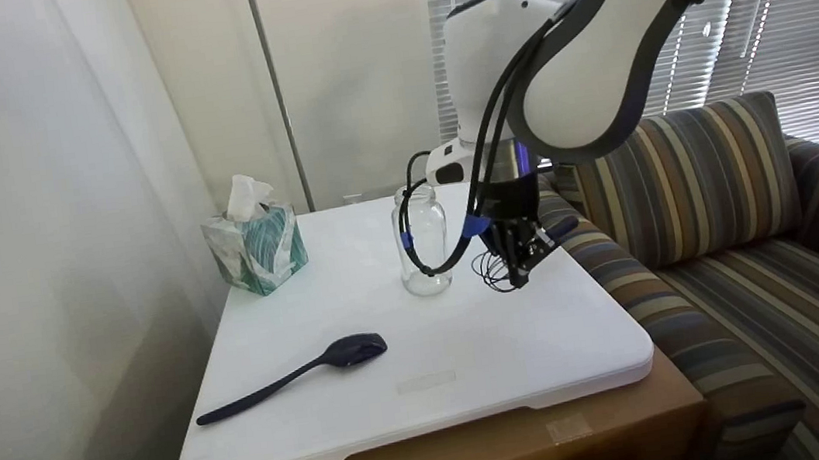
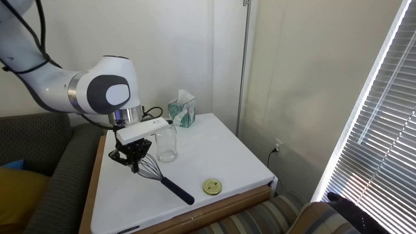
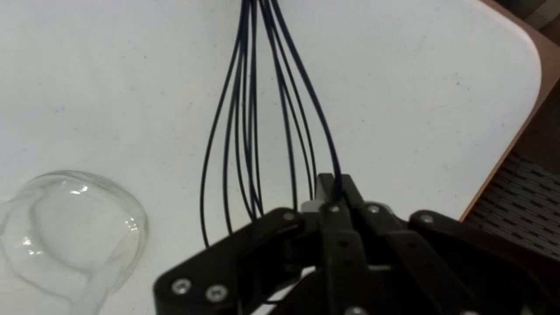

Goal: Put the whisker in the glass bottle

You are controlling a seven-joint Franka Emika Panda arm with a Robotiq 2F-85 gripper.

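Note:
The whisk shows in an exterior view (image 2: 164,178), with dark looped wires and a straight dark handle pointing away from my gripper (image 2: 134,169). The wires also show in the wrist view (image 3: 254,87), where the handle is out of frame. My gripper (image 3: 337,179) is shut with an outer wire between its fingertips; the other wires hang beside the fingers. In an exterior view the handle (image 1: 562,227) sticks out behind the gripper (image 1: 519,279). I cannot tell if the whisk touches the table. The clear glass bottle (image 1: 423,244) stands upright, open and apart, beside the gripper in both exterior views (image 2: 166,146).
A black spoon (image 1: 354,350) lies on the white table (image 1: 534,355). A teal-and-white tissue box (image 1: 264,252) stands near the wall. A gold lid (image 2: 212,187) lies near a table edge. A striped sofa (image 1: 688,204) stands alongside. Arm cables hang in front of the bottle.

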